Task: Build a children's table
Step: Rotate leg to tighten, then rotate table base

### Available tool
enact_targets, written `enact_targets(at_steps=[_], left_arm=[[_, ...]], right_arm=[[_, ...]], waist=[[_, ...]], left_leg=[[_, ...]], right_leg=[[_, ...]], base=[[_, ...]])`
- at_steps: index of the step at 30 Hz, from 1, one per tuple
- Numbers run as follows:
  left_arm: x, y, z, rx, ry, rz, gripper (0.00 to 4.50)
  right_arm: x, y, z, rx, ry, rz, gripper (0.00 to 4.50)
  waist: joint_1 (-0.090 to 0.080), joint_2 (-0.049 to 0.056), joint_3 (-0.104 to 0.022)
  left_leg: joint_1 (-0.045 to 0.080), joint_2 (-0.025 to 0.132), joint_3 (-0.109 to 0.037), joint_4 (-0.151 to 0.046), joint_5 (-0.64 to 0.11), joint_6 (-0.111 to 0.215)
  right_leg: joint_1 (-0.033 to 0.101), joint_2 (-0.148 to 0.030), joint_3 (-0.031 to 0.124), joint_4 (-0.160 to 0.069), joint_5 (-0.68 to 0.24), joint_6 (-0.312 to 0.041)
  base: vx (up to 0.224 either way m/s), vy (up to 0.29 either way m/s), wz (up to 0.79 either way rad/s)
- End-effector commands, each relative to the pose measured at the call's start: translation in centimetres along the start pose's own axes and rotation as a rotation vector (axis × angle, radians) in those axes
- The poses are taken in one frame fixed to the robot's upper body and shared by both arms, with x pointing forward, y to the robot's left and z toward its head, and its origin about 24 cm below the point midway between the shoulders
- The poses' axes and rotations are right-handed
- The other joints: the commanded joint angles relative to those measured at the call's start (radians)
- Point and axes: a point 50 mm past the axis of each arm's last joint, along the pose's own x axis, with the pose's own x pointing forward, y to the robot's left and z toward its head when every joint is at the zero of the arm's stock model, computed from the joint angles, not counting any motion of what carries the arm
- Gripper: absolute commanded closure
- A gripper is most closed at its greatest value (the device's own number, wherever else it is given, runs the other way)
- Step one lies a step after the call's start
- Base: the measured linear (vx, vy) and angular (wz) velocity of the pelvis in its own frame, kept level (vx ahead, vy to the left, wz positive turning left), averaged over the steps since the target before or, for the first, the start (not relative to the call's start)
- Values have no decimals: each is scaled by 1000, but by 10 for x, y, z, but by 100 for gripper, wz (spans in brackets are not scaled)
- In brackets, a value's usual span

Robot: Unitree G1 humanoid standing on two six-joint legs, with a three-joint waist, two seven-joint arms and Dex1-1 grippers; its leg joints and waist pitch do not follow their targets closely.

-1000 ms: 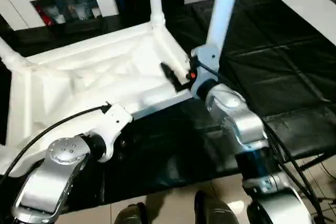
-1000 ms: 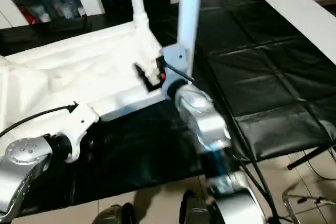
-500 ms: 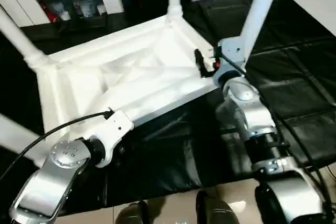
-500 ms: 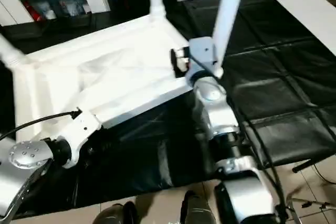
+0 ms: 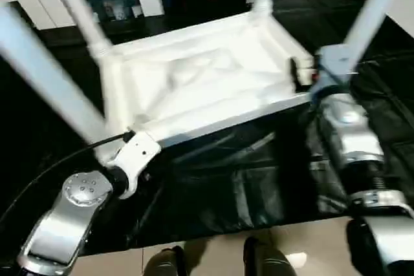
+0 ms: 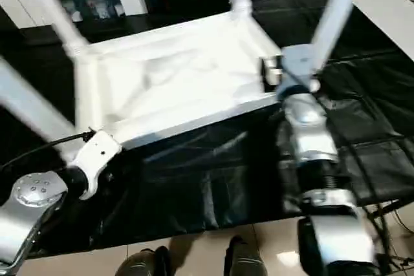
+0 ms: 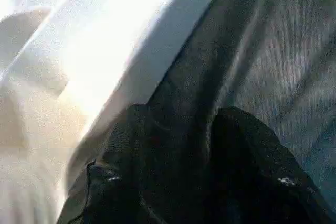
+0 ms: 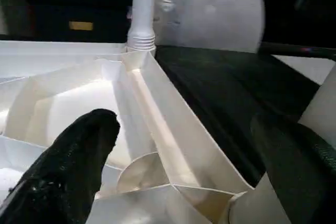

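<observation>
Fingers (image 8: pixel 68 166) of my right gripper (image 8: pixel 184 182) straddle the upturned table top's (image 5: pixel 194 75) rim at the last leg (image 5: pixel 369 14), left gripper's (image 7: pixel 178 145) apart; next, draw the right one away from that leg.

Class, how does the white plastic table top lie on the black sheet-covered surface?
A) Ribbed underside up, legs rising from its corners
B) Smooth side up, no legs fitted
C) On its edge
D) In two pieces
A: the white plastic table top shows its ribbed underside, and long white legs rise from its corner sockets.

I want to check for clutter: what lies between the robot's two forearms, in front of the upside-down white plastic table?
Only the black sheet covering the work surface, wrinkled and bare, seen in both eye views before the table.
</observation>
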Motion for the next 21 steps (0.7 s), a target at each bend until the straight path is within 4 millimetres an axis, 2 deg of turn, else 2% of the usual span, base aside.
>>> enact_targets(at_steps=[1,2,3,4,5,6,7,8,9,10,11,12,13,14,15,16,17,18,21], left_arm=[[-3,4,1,-40,-63,61,220],[-3,2,2,-76,-100,69,220],[-4,0,2,-104,-124,75,200],[-6,-2,3,-148,-169,92,200],[-7,-2,3,-159,-181,97,190],[-10,-2,5,-197,-240,130,183],[-11,-2,5,-202,-251,137,174],[-14,-2,5,-212,-277,157,165],[-18,-3,3,-221,-285,194,160],[-20,-4,2,-229,-289,221,146],[-25,-6,-1,-253,-301,266,132],[-27,-7,-1,-266,-310,286,122],[-29,-8,-1,-279,-320,305,115],[-35,-8,-3,-296,-338,369,115],[-35,-8,-3,-297,-338,371,99],[-38,-10,-4,-307,-344,389,99],[-41,-12,-6,-314,-348,403,79],[-43,-15,-8,-320,-351,414,73],[-50,-19,-12,-344,-359,446,61]], right_arm=[[-3,-9,1,40,-25,-7,0],[-5,-6,3,58,-44,27,0],[-7,-4,4,70,-59,53,0],[-13,3,7,98,-84,135,0],[-14,6,8,106,-91,158,0],[-23,16,10,149,-118,281,0],[-26,18,11,158,-120,306,0],[-32,23,11,182,-121,369,0],[-41,29,10,189,-122,431,0],[-47,33,10,193,-124,473,0],[-60,42,9,216,-123,550,0],[-65,47,8,222,-123,574,0],[-70,51,8,226,-123,597,0],[-82,60,7,229,-127,649,0],[-83,61,7,229,-125,652,0],[-89,66,5,230,-102,675,0],[-94,69,3,235,-79,697,0],[-100,73,3,247,-63,721,0],[-112,78,0,254,-32,767,0]], waist=[[-10,-11,-79],[-11,-13,-81],[-11,-13,-82],[-9,-4,-80],[-10,-12,-81],[-11,-9,-86],[-11,-10,-88],[-12,-6,-81],[-11,-6,-79],[-10,-8,-78],[-10,-8,-72],[-7,-6,-66],[-7,-8,-63],[-6,-9,-59],[-6,-10,-58],[-5,-10,-52],[-6,-11,-49],[-5,-12,-46],[-7,-10,-41]], left_leg=[[7,16,-2,-63,-272,86],[4,17,1,-61,-249,103],[3,17,0,-61,-239,111],[0,18,0,-61,-226,127],[-4,20,2,-59,-212,146],[-6,20,0,-58,-189,163],[-6,21,1,-56,-179,173],[-10,24,-1,-59,-173,187],[-9,25,0,-60,-181,189],[-9,29,0,-61,-186,190],[-8,30,0,-65,-214,179],[-5,32,1,-69,-249,160],[-5,31,1,-70,-257,149],[-2,30,0,-74,-295,129],[-1,29,-1,-74,-307,118],[0,28,-3,-78,-333,101],[-1,26,-6,-79,-362,86],[5,24,-7,-80,-388,74],[5,24,-12,-84,-421,61]], right_leg=[[60,-37,33,-68,-465,-128],[58,-36,36,-65,-424,-142],[59,-35,35,-62,-408,-150],[59,-35,35,-60,-388,-159],[62,-35,35,-61,-362,-164],[63,-32,34,-58,-342,-173],[64,-32,35,-57,-320,-178],[61,-29,34,-57,-306,-184],[60,-29,34,-59,-318,-183],[61,-30,35,-62,-327,-174],[56,-29,34,-66,-374,-165],[54,-30,35,-74,-425,-146],[52,-29,36,-79,-451,-132],[47,-29,34,-85,-516,-110],[46,-28,34,-87,-538,-98],[42,-29,35,-94,-585,-73],[40,-29,33,-100,-635,-48],[34,-30,33,-107,-673,-27],[30,-30,30,-115,-710,4]], base=[[0,0,0],[0,0,0],[0,0,0],[0,0,0],[0,0,0],[0,0,0],[0,0,0],[0,0,0],[0,0,0],[0,0,0],[0,0,0],[0,0,0],[0,0,0],[0,0,0],[0,0,0],[0,0,0],[0,0,0],[0,0,0],[0,0,0]])
